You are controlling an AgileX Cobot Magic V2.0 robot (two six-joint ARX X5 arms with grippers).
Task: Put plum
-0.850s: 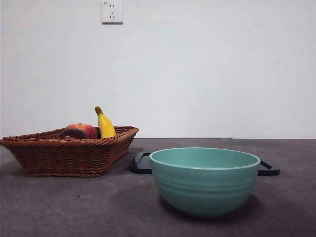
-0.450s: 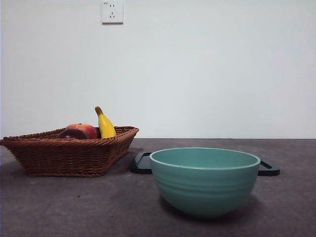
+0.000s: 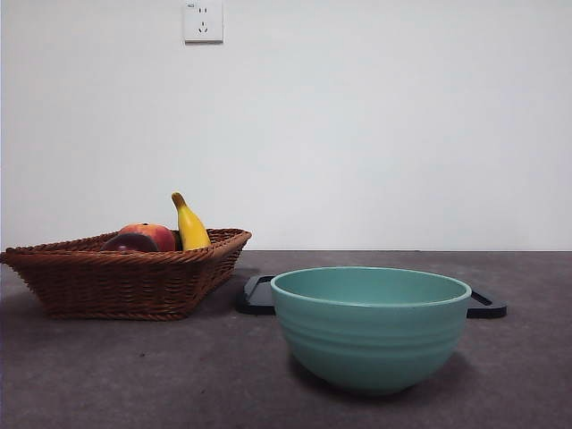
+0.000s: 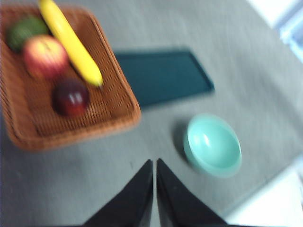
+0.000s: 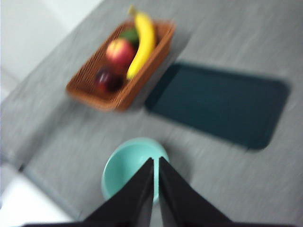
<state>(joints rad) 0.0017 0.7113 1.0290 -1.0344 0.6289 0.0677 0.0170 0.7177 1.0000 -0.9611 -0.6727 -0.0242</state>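
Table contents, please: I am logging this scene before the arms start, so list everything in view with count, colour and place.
wicker basket: one, brown, on the table beside the tray.
plum: one, dark maroon, in the basket.
red-orange fruit: one, in the basket, next to the banana.
banana: one, yellow, lying in the basket, its tip up over the rim.
green fruit: one, in the basket's corner, too blurred to identify.
tray: one, dark, flat on the table beyond the bowl.
bowl: one, pale green, empty, nearest the front camera.
wall socket: one, white, on the wall.
left gripper: black, shut, above the table.
right gripper: black, shut, above the table.
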